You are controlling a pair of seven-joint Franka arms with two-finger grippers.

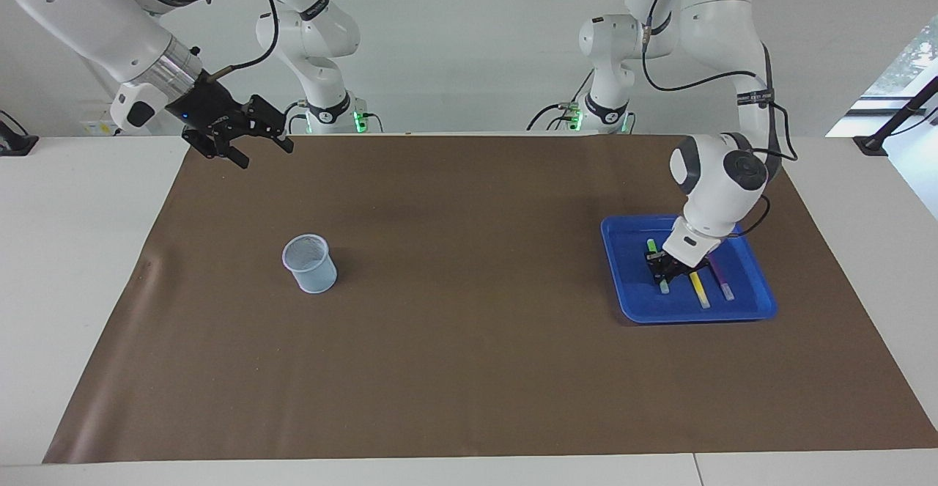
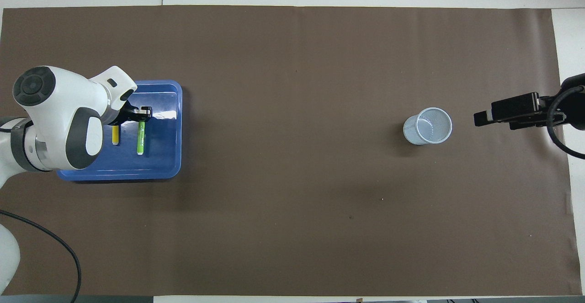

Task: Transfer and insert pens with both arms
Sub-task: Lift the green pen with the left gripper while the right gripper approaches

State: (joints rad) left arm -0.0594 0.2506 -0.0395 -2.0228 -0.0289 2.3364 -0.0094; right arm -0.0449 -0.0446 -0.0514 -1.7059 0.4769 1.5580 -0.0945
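Note:
A blue tray (image 1: 758,303) lies toward the left arm's end of the table, holding the pens. The green pen (image 1: 664,285) (image 2: 141,137), the yellow pen (image 1: 700,292) (image 2: 115,135) and the purple pen (image 1: 724,284) lie side by side in it. In the overhead view the left arm hides the purple pen. My left gripper (image 1: 663,266) (image 2: 139,113) is down in the tray at the green pen, which lies flat. My right gripper (image 1: 256,147) (image 2: 484,118) is open and empty, held in the air over the mat's edge at the right arm's end, where that arm is moving.
A pale mesh cup (image 1: 310,262) (image 2: 428,125) stands upright on the brown mat (image 1: 469,369), toward the right arm's end. The mat covers most of the white table.

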